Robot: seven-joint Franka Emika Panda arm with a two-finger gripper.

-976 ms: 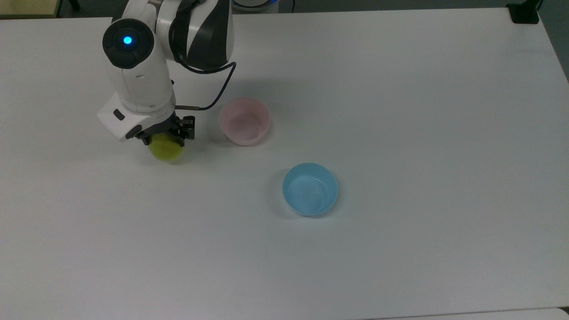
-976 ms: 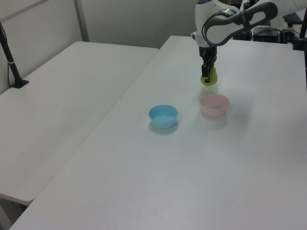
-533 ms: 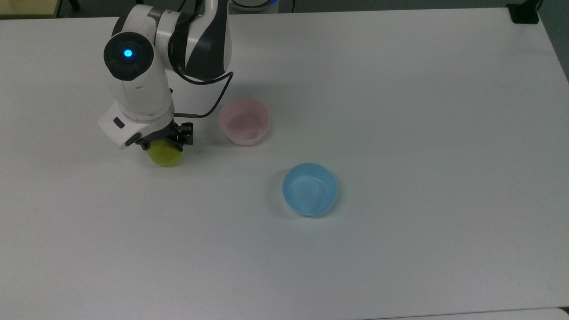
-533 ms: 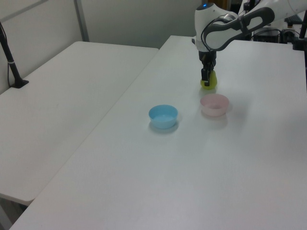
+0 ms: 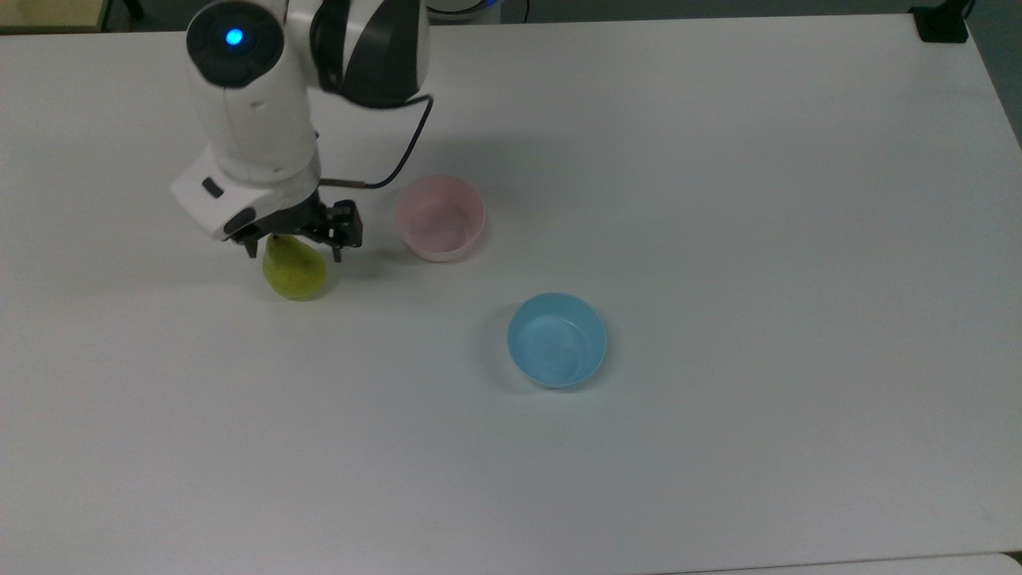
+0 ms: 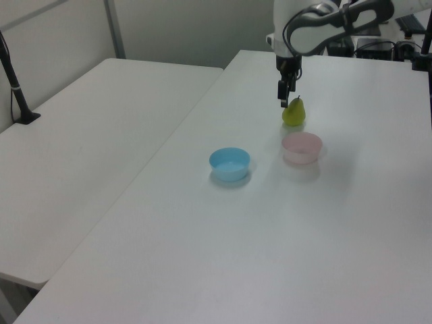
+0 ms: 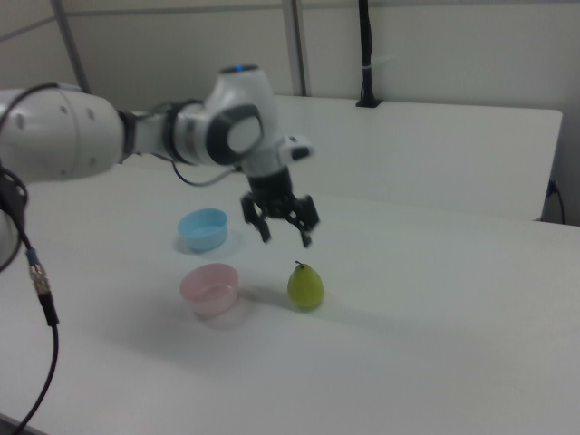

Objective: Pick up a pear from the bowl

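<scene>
- Half a second ago my fingers were clamped on the pear (image 7: 306,286); now I have let go and lifted clear of it.
- My gripper (image 7: 283,222) hangs above the pear with both fingers spread wide and nothing between them, the stem tip just below the gap in the right view.
- The pear stands upright on the white table (image 5: 718,447), wide base down, stem up, where I had it before.
- It is outside the pink bowl (image 5: 439,217), near it on the top view's left, not touching.
- The pink bowl and the blue bowl (image 5: 557,339) have not moved; both lie open with nothing inside.
- In the top view my wrist housing and the fingers (image 5: 345,230) cover the pear's narrow top, so only its lower body (image 5: 297,273) shows.
- In the left view my gripper (image 6: 283,93) is seen edge-on, so the gap between the fingers is hard to read; the pear (image 6: 293,113) shows whole below it.
- My arm is cut off at the top edge of the top view and left view.
</scene>
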